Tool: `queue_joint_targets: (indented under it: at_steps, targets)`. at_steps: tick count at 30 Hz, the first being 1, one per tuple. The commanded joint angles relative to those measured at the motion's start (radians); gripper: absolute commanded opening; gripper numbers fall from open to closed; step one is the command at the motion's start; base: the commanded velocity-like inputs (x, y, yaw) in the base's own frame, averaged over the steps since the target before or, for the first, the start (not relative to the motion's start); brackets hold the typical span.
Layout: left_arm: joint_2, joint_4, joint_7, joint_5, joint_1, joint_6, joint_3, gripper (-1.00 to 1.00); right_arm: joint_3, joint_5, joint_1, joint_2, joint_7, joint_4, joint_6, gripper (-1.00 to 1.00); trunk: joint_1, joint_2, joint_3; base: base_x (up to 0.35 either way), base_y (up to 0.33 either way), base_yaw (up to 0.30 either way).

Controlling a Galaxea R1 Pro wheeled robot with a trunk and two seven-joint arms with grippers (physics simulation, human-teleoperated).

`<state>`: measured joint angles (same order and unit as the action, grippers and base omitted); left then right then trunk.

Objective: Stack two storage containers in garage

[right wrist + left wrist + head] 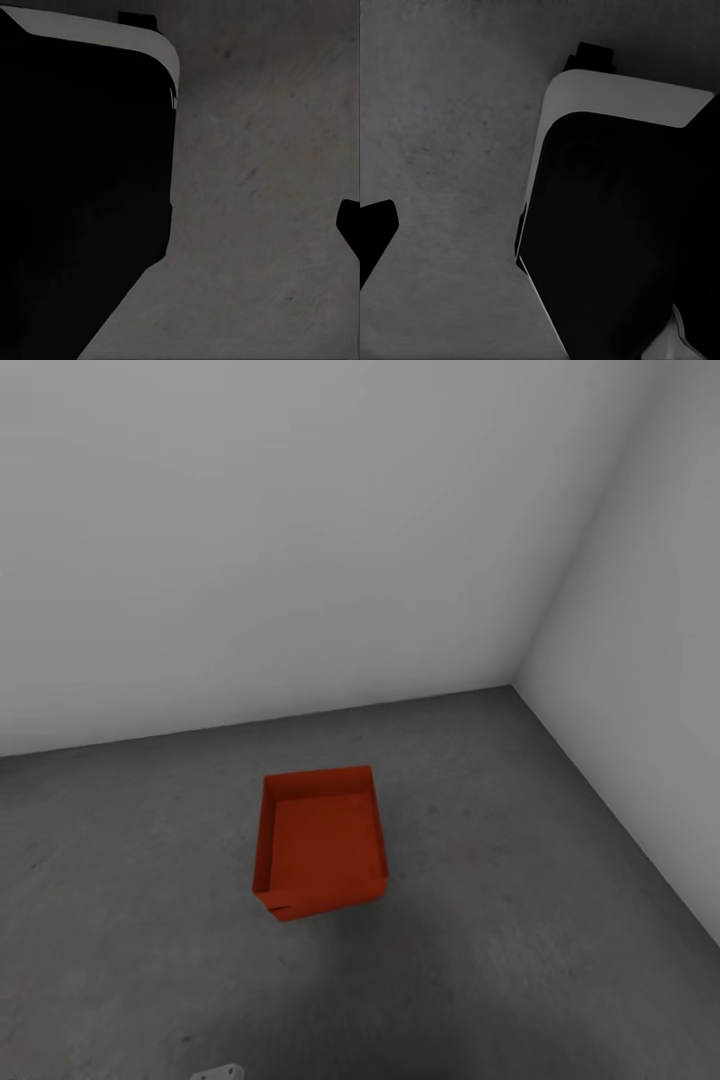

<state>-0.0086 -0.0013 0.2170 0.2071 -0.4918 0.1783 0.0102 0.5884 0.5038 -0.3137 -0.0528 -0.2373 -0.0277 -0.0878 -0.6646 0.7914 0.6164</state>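
Looks nearly or wholly done, judging by the stack: two storage containers (322,842) on the garage floor (520,920), one nested in or sitting on the other — a second rim edge peeks out, slightly skewed, at the near left corner of the upper bin. Cannot rule out a final nudge to square them. Set well out from the room's far right corner, where two plain white-grey walls (300,540) meet, nearer the back wall than the right one. Orange-red plastic, thin flat walls, rectangular, open-topped, matte with no lid or ribbing. Concrete underneath dark grey, mottled and rough, faintly scuffed. In both wrist views, the same grainy floor, plus a bulky black body with a pale rounded edge — apparently part of the robot itself. One dark fingertip (376,232) of the left gripper at the frame's edge, another (349,225) of the right gripper likewise; cannot tell how wide either stands, though nothing appears held.
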Motion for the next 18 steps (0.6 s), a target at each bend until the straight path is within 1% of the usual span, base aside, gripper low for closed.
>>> queue_joint_targets:
  at_steps: [1,2,4,5,18]
  targets:
    - [0.0,0.0,0.004,0.006,-0.001,0.003,0.0,1.0,0.008,0.009,-0.001,-0.001,0.0,-0.003,-0.006,1.0,0.0,0.001,-0.001,0.0,0.0,0.129]
    - [0.0,0.0,0.004,0.006,-0.001,0.003,0.0,1.0,0.008,0.007,-0.001,-0.001,0.0,-0.003,-0.006,1.0,0.0,0.001,-0.002,0.0,0.0,0.13]
    - [0.0,0.0,0.004,0.006,-0.001,0.003,0.0,1.0,0.008,-0.02,-0.001,-0.002,0.0,-0.003,-0.006,1.0,0.0,0.001,-0.006,0.0,0.0,0.134]
    - [0.0,0.0,0.004,0.006,-0.001,0.003,0.0,1.0,0.008,-0.024,-0.001,-0.002,0.0,-0.003,-0.006,1.0,0.0,0.001,-0.007,0.0,0.0,0.135]
    - [0.0,0.0,0.003,0.006,-0.001,0.003,0.0,1.0,0.008,-0.03,-0.001,-0.004,0.0,-0.003,-0.006,1.0,0.0,0.001,-0.027,0.0,0.0,0.128]
